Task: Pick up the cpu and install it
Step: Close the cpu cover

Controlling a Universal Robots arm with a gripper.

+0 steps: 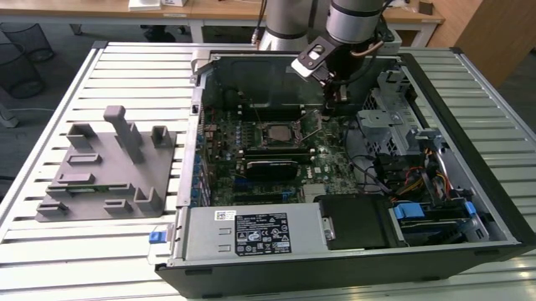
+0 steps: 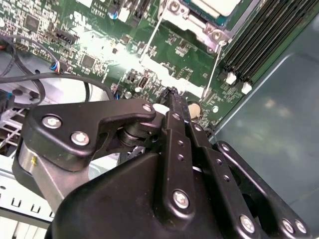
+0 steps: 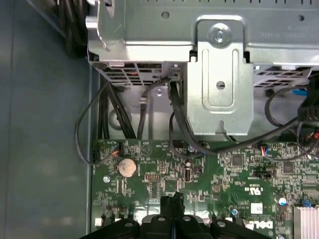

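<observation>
1. Grey plastic fixture [image 1: 105, 166] sits on the exterior view's left of the white slatted metal table [image 1: 50, 251], well apart from the work, its slots holding a green memory module.
2. Open computer case [image 1: 335, 269] lies on its side, so the green motherboard [image 1: 251, 182] faces up for top-down reach.
3. The cpu [image 1: 275, 132] is mid-board, lying flat inside the socket frame. Its pale top also shows in the second wrist view [image 2: 215, 6]. It looks already placed, not carried.
4. The gripper [image 1: 327, 113] hangs just beside the socket, toward the exterior view's right, low over the board. Its fingers [image 2: 169, 107] are pressed together with nothing pinched, and both wrist views agree [image 3: 172, 200].
5. A thin wire lever [image 2: 212, 64] runs past the tips. The closed tips probably make a pusher for it, but I cannot tell whether they touch.
6. Silvery drive cage [image 1: 385, 122] and loose cables crowd the right side.
7. Room: wooden desks [image 1: 218, 9] behind, wire baskets [image 1: 17, 63] on the floor.
</observation>
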